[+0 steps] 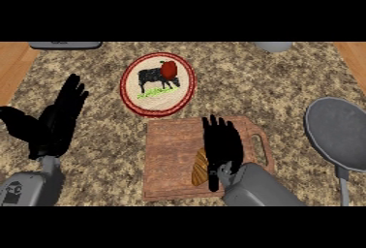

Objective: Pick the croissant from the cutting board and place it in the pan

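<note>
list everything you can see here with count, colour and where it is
cutting board: 1, brown wood, lower centre
croissant: 1, golden brown, on the cutting board, partly hidden
pan: 1, grey, right edge
plate: 1, beige, red rim, cow picture, behind the cutting board
red round item: 1, red, on the plate
grey object: 1, dark grey, cut off, top left
pale object: 1, light grey, cut off, top right
counter: 1, speckled stone
left hand: 1, black, open, resting at left
right hand: 1, black, open, over the croissant
</note>
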Robot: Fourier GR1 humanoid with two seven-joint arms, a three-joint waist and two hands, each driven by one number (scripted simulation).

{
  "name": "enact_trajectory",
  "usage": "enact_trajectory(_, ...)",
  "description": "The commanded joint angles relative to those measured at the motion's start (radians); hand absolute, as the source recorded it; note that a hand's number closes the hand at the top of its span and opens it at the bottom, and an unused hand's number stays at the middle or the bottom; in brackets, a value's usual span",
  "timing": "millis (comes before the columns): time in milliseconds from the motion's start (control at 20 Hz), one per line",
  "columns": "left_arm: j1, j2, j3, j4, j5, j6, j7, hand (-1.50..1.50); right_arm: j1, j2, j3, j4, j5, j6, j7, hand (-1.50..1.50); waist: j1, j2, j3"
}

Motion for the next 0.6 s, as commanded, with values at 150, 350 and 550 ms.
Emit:
enact_trajectory(150, 0.063, 0.013, 0.016, -0.103, -0.012, -0.021, 0.032, 0.00, 0.000, 0.127, -0.021, 0.153, 0.101, -0.045, 0.046, -1.50, 0.008, 0.000, 0.000)
enact_trajectory(350, 0.065, 0.024, 0.067, -0.094, 0.014, -0.063, 0.051, 0.00, 0.034, 0.112, -0.087, 0.153, 0.149, -0.055, -0.059, -1.50, 0.004, 0.000, 0.000)
enact_trajectory(550, 0.074, -0.005, 0.074, -0.037, -0.018, -0.077, -0.026, 0.00, 0.021, 0.131, -0.126, 0.214, 0.160, -0.047, -0.095, -1.50, 0.003, 0.000, 0.000)
